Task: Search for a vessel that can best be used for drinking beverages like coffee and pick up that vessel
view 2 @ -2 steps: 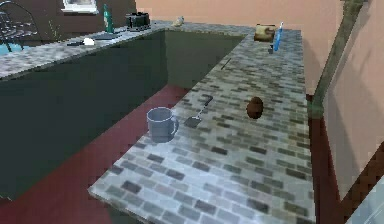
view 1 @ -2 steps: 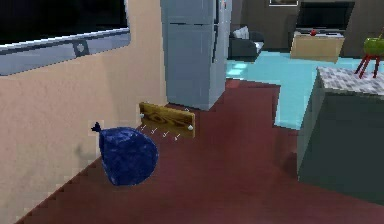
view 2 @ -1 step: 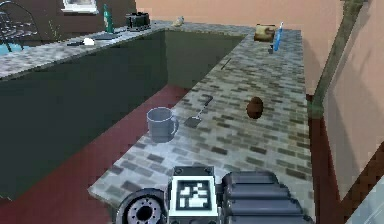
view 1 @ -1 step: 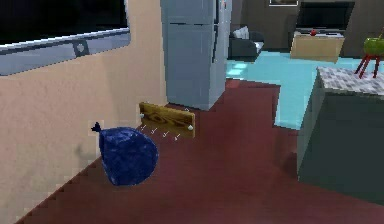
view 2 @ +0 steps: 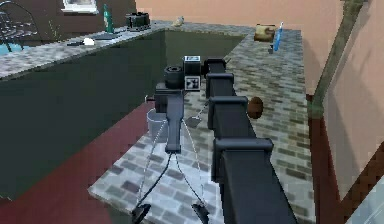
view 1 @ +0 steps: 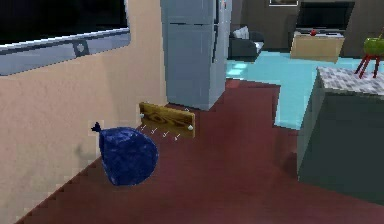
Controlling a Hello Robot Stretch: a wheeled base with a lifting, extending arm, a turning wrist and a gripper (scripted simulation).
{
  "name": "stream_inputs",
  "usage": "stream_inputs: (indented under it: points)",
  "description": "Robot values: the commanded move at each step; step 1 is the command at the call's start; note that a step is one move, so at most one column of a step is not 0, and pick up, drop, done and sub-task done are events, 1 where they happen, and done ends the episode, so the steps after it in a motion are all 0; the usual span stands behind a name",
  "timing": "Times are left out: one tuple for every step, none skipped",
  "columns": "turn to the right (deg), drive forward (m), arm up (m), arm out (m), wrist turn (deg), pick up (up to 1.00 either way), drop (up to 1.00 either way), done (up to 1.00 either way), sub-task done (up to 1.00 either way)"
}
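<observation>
One gripper (view 2: 170, 205) shows against the stone counter (view 2: 285, 110) at lower centre, a brown rounded thing (view 2: 153, 122) beside it. It holds nothing.

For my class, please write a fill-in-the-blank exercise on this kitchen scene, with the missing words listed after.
1. The bag lying on the floor is ___ in colour.
2. Beyond the bag stands a tall grey ___.
3. The arm reaches out over a stone-patterned ___.
4. The small round thing beside the arm is ___.
Missing words: blue; fridge; countertop; brown.
</observation>
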Motion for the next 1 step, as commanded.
stream_inputs:
  points:
    - [0.0,0.0,0.0,0.0,45.0,0.0,0.0,0.0,0.0]
